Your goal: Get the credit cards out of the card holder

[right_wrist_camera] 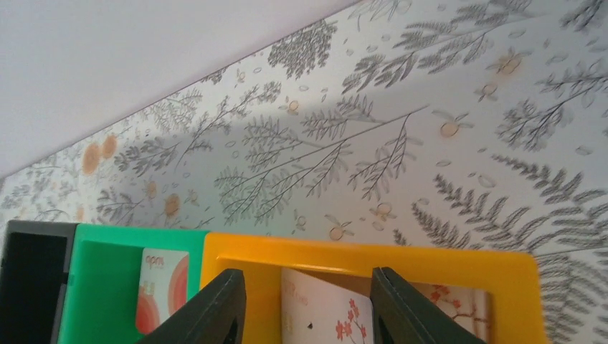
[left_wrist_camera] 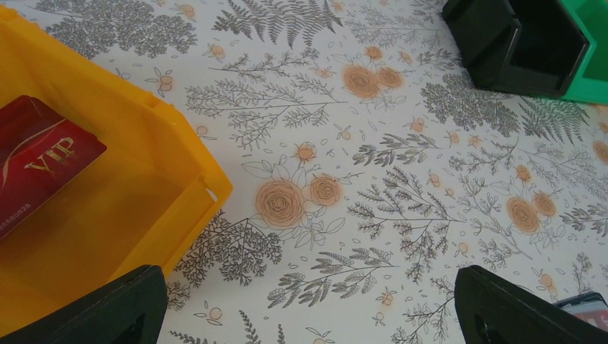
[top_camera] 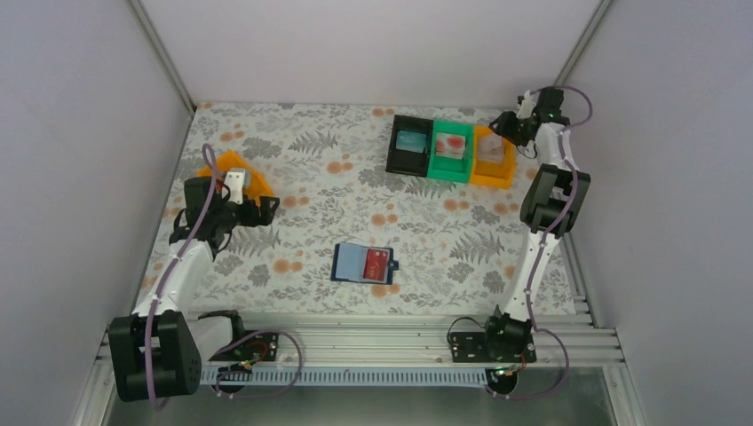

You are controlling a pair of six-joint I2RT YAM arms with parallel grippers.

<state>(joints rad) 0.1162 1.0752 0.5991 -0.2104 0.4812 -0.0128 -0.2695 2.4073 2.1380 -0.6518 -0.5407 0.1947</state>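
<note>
The card holder [top_camera: 364, 263] lies open in the middle of the table, navy with a lighter blue inside. A red credit card [top_camera: 378, 264] rests on its right half. One corner of the holder [left_wrist_camera: 584, 304] shows beside my left gripper's right finger. My left gripper [left_wrist_camera: 312, 319] is open over bare cloth, just right of an orange bin [left_wrist_camera: 143, 179] that holds a red VIP card [left_wrist_camera: 36, 161]. My right gripper [right_wrist_camera: 308, 308] is open over the back-right orange bin [right_wrist_camera: 373, 254]. A white blossom-print card [right_wrist_camera: 326, 312] stands between its fingers.
A black bin [top_camera: 410, 145], a green bin [top_camera: 451, 151] and an orange bin [top_camera: 494, 160] stand in a row at the back right. The green bin holds a white and red card [right_wrist_camera: 161, 294]. The black bin holds a teal card [top_camera: 409, 140]. Walls enclose the table on three sides.
</note>
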